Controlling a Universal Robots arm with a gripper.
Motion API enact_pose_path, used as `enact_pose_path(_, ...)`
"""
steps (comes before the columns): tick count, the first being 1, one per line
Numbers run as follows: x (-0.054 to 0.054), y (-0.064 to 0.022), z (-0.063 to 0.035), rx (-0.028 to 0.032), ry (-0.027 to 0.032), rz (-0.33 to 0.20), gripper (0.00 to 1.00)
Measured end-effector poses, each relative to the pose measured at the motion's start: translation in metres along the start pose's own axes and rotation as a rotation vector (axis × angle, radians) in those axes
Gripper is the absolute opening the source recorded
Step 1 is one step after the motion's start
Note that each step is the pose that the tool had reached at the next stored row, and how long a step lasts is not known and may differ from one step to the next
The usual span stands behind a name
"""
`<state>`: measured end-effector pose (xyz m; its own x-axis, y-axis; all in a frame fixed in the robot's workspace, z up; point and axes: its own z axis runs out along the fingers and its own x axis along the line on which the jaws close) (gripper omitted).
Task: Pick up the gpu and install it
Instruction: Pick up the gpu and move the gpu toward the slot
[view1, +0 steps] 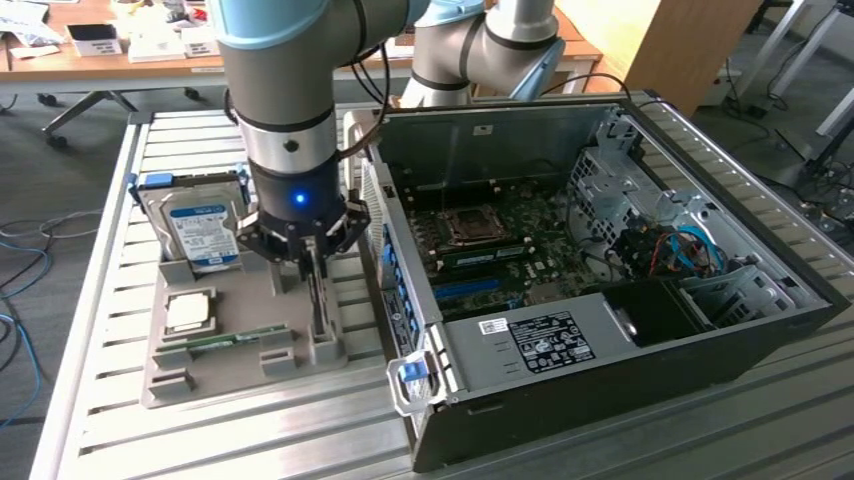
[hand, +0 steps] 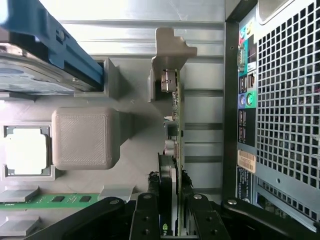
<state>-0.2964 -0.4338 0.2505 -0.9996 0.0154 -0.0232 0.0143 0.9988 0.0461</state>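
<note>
The gpu (hand: 175, 125) stands on edge in a slot of the grey holder tray (view1: 200, 375), seen edge-on as a thin green board with its silver end bracket (hand: 170, 47) at the far end. In the exterior view the gpu (view1: 322, 318) rises from the tray just beside the computer case. My gripper (view1: 310, 265) points straight down over it. In the wrist view the gripper (hand: 172, 220) has a black finger pressed against each face of the card, shut on it. The card's lower edge still sits in the tray slot.
The open computer case (view1: 601, 250) lies at the exterior view's right, motherboard (view1: 521, 250) exposed, its perforated rear panel (hand: 285, 100) close to the card. The tray also holds a hard drive (view1: 200, 235), a processor (view1: 187, 312) and a memory stick (view1: 234, 338).
</note>
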Motion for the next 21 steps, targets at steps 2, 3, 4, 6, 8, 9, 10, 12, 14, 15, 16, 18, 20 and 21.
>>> enact_pose_path(2, 0.0, 0.0003, -0.0065, 0.0, 0.0, 0.0, 0.27)
enact_pose_path(3, 0.0, 0.0004, -0.0092, -0.0001, 0.0, 0.0, 0.27)
enact_pose_path(4, 0.0, 0.0005, -0.0116, -0.0001, 0.0, 0.0, 0.27)
enact_pose_path(6, 0.0, 0.0007, -0.0149, -0.0002, 0.0, 0.0, 0.27)
enact_pose_path(8, 0.0, 0.0007, -0.0148, -0.0006, -0.0002, 0.0, 0.27)
enact_pose_path(9, 0.0, 0.0007, -0.0148, -0.0005, -0.0002, 0.0, 0.27)
enact_pose_path(10, 0.0, 0.0007, -0.0149, -0.0005, -0.0001, 0.0, 0.27)
enact_pose_path(12, 0.0, 0.0007, -0.0152, -0.0003, 0.0001, 0.0, 0.27)
enact_pose_path(14, 0.0, 0.0008, -0.0184, -0.0003, 0.0002, 0.0, 0.27)
enact_pose_path(15, 0.0, 0.0009, -0.0213, -0.0006, 0.0001, 0.0, 0.27)
enact_pose_path(16, -0.001, 0.0011, -0.0248, -0.0008, 0.0, 0.0, 0.27)
enact_pose_path(18, -0.001, 0.0015, -0.0325, -0.0012, 0.0001, 0.0, 0.27)
enact_pose_path(20, -0.001, 0.0019, -0.0407, -0.0023, 0.0, 0.0, 0.27)
enact_pose_path(21, -0.001, 0.002, -0.0447, -0.0028, 0.0, 0.0, 0.27)
